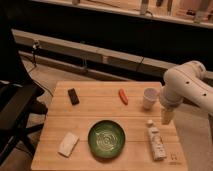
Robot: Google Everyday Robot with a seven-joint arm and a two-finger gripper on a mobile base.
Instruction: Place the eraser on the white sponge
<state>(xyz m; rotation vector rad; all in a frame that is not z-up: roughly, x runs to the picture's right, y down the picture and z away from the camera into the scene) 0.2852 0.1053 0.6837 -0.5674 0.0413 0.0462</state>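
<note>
The eraser is a small black block lying flat at the far left of the wooden table. The white sponge lies at the near left, well in front of the eraser. My white arm comes in from the right. My gripper hangs at the arm's lower end over the table's right edge, beside the white cup and above the white tube. It is far from both the eraser and the sponge, and nothing shows in it.
A green bowl sits at the near middle. An orange-red carrot piece and a white cup stand at the far right. A white tube lies at the near right. A black chair stands left of the table.
</note>
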